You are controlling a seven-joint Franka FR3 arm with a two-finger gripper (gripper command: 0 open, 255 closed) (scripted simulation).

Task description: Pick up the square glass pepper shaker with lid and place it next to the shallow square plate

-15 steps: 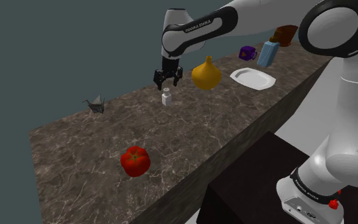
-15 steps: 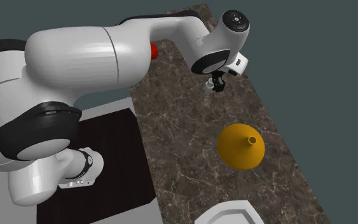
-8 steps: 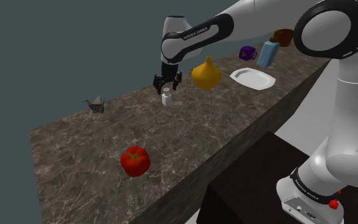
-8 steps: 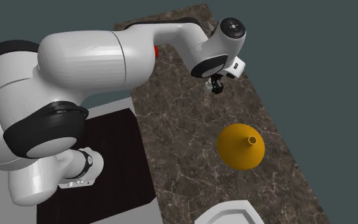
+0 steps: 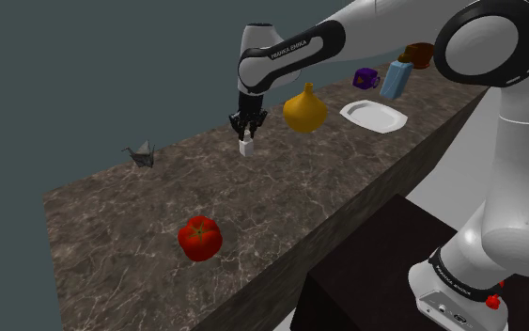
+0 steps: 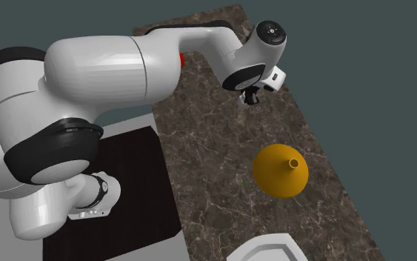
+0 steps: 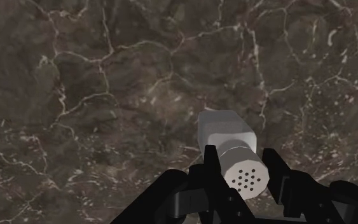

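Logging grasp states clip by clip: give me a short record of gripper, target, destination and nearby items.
gripper: fingers clasp the lid from both sides
pepper shaker: white, upright, standing on the counter
plate: white, past the yellow vase toward the shoulder view's right
tomato: near the counter's front edge
progress: grasped, not yet lifted

shaker [image 5: 246,147]: small, white, square body; round lid [image 7: 244,173] with holes
shaker pose: upright on the dark marbled counter [image 5: 281,193]
shaker state: lid clasped on both sides by the gripper [image 5: 247,134] fingers
plate [image 5: 375,116]: white, shallow, squarish, lying flat on the counter
spacing: shaker and plate well apart
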